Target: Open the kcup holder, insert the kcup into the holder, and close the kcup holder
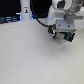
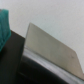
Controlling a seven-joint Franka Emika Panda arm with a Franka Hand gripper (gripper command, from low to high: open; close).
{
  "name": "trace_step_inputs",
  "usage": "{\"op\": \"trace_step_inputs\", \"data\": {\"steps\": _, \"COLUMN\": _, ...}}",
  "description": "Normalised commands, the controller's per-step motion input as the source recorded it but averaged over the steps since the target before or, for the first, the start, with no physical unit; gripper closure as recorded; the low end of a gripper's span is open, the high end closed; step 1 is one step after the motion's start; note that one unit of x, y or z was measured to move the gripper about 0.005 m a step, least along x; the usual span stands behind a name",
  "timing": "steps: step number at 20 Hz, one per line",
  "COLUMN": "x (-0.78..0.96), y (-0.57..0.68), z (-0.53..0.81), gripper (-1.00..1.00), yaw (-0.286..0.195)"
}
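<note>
Exterior view: one white robot arm reaches in at about 2 o'clock, and its single dark two-fingered gripper (image 1: 60, 36) hangs low over the plain white table (image 1: 30, 55). The fingers look spread, with pale table showing between them and nothing clearly pinched. That suggests a hand ready to take something rather than carry it. One tall white post with a blue light (image 1: 25, 10) stands at about 11 o'clock, well apart from the gripper. Dark clutter lines the far edge at 10 o'clock, too blurred to name. I cannot make out the black drawer unit here.

Wrist view: one small teal-green shape, probably the pad of a gripper finger (image 2: 4, 25), sits at the frame's edge, just beside a black mass (image 2: 12, 62). One flat grey slab (image 2: 50, 47) lies tilted against that mass. Whether the mass is the kcup holder or part of the gripper, I cannot tell. No open drawer shows, so opening seems not yet done.
</note>
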Motion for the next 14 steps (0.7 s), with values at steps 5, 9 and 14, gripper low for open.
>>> {"op": "trace_step_inputs", "data": {"steps": 5, "x": -0.72, "y": 0.48, "z": 0.01, "gripper": -1.00, "yaw": 0.081}}
{"op": "trace_step_inputs", "data": {"steps": 9, "x": -0.70, "y": 0.41, "z": -0.01, "gripper": -1.00, "yaw": 0.094}}
{"op": "trace_step_inputs", "data": {"steps": 14, "x": -0.68, "y": 0.40, "z": -0.01, "gripper": -1.00, "yaw": 0.099}}
